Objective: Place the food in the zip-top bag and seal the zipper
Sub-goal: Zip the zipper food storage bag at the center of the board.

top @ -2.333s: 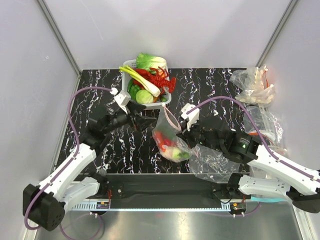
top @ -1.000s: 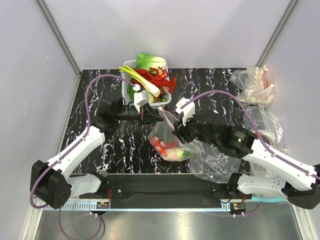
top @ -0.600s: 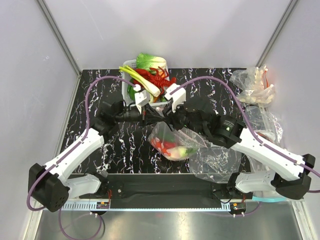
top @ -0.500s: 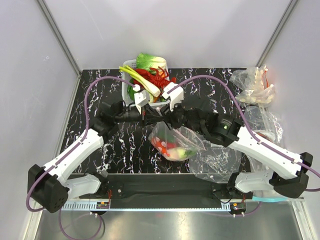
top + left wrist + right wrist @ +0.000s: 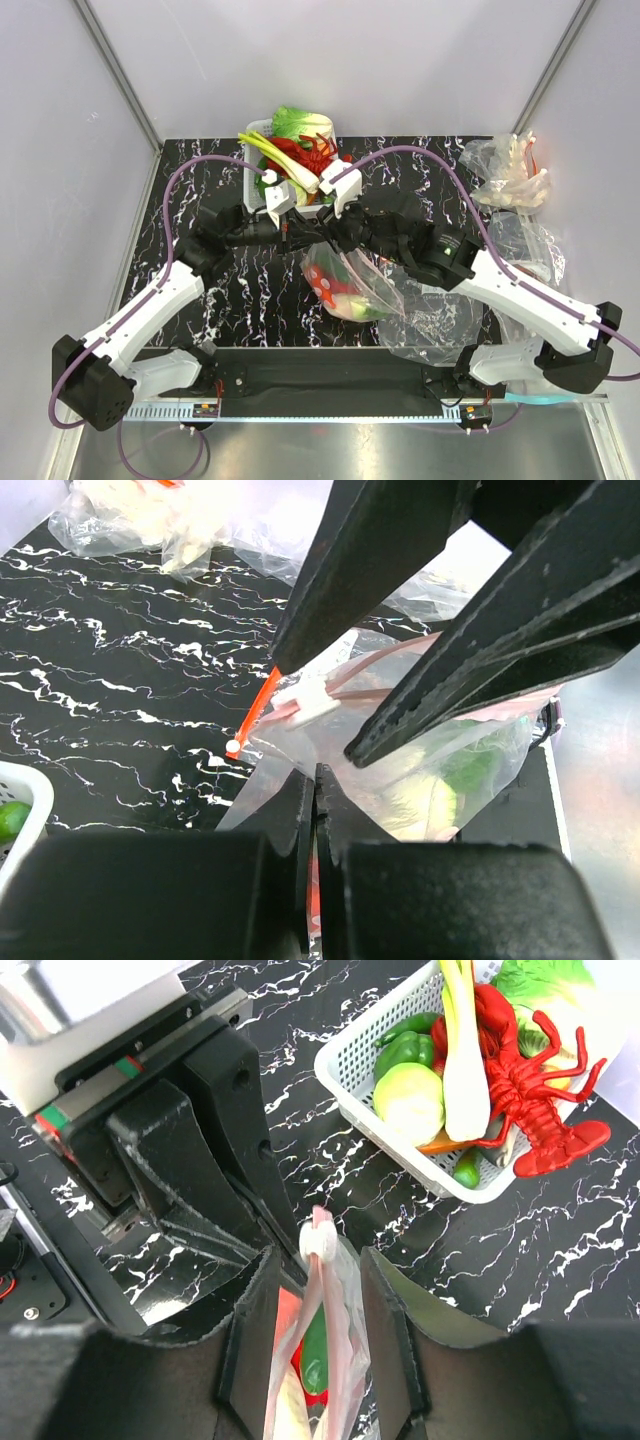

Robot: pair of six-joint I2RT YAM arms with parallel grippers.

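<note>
The zip-top bag (image 5: 352, 287) hangs over the black marbled table with red, green and pale food inside it. My left gripper (image 5: 315, 780) is shut on the bag's edge, red food in the bag showing behind its jaws. The pink zipper (image 5: 312, 1325) runs up to a white slider (image 5: 320, 1243). My right gripper (image 5: 318, 1260) is open and straddles the zipper just below the slider, with a gap on each side. In the top view the two grippers (image 5: 318, 232) (image 5: 336, 236) meet tip to tip above the bag. More food, a red lobster (image 5: 530, 1085), leek (image 5: 462, 1050) and cabbage (image 5: 300, 122), lies in the white basket (image 5: 345, 1085).
The basket (image 5: 249, 160) stands at the back centre, close behind both grippers. Clear plastic bags lie at the right: one with pale contents (image 5: 510, 175) at the back, others (image 5: 435, 320) near the front right. Grey walls close in the table on three sides.
My right gripper has swung left from the bag's right side to the slider end of the zipper, beside the left gripper, and opened a little. The left gripper has closed on the bag's edge.
</note>
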